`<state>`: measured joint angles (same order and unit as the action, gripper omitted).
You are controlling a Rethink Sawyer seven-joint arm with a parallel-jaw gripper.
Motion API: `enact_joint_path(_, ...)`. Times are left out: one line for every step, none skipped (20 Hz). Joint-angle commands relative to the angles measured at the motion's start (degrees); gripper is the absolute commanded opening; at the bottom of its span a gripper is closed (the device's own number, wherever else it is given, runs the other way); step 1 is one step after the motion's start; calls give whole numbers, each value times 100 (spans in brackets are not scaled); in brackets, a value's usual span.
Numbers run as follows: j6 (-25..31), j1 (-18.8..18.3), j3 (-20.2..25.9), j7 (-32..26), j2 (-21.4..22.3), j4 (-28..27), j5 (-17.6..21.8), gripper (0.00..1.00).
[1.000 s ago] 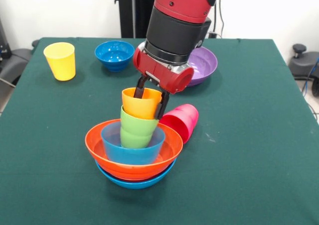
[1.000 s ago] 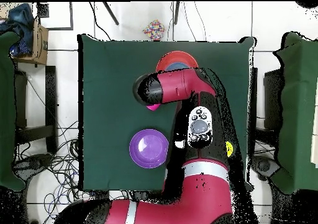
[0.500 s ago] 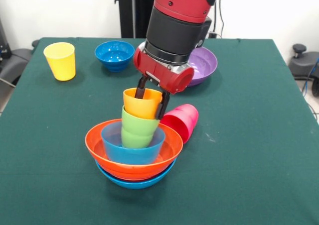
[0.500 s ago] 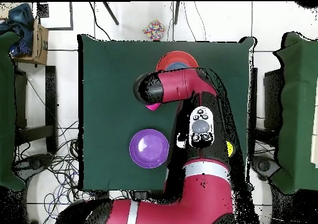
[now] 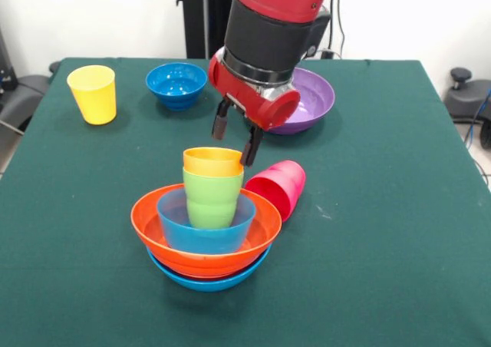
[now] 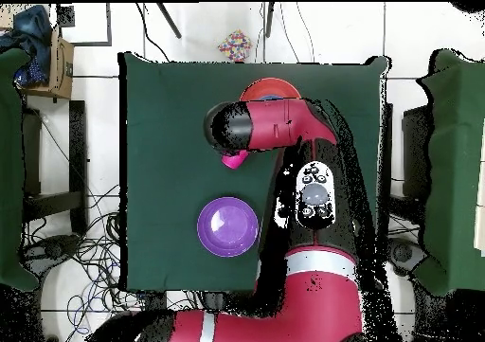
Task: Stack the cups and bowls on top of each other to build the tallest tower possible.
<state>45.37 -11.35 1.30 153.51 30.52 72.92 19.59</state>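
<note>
The tower stands near the front of the table: a wide light-blue bowl [image 5: 207,283] at the base, a large orange bowl [image 5: 146,224], a smaller light-blue bowl [image 5: 178,236], then a green cup [image 5: 212,201] with an orange cup [image 5: 212,163] nested on top. My gripper [image 5: 234,149] hangs open just above and behind the orange cup, touching nothing. A pink cup [image 5: 278,187] lies on its side right of the tower. A yellow cup [image 5: 93,94] stands far left. In the overhead view my arm hides most of the tower; only the orange bowl's rim [image 6: 270,85] shows.
A blue bowl [image 5: 176,84] and a purple bowl [image 5: 313,97] sit at the back of the green table [image 5: 399,232]. From overhead, the purple bowl [image 6: 227,226] lies beside my arm and the pink cup [image 6: 230,161] peeks out under it.
My gripper rose away from the orange cup. The green and orange cups, tilted before, now stand upright in the stack.
</note>
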Motion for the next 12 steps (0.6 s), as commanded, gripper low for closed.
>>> enact_joint_path(990, -8, 579, -996, 323, -380, -194, 100)
enact_joint_path(1037, -5, 579, -997, 346, -388, -206, 100)
enact_joint_path(1019, -16, 585, -1016, 365, -361, -205, 100)
enact_joint_path(1001, -27, 591, -1035, 385, -334, -205, 100)
enact_joint_path(949, -40, 592, -1041, 412, -286, -201, 100)
enact_joint_path(885, -49, 590, -1050, 422, -258, -176, 100)
enact_joint_path(821, -63, 589, -1062, 452, -200, -160, 100)
enact_joint_path(766, -74, 582, -1082, 464, -160, -131, 100)
enact_joint_path(699, -88, 572, -1107, 517, -63, -102, 100)
enact_joint_path(633, -103, 562, -1132, 570, 34, -72, 100)
enact_joint_path(524, -148, 574, -1154, 638, 190, -80, 100)
enact_joint_path(513, -154, 552, -1189, 671, 261, -36, 100)
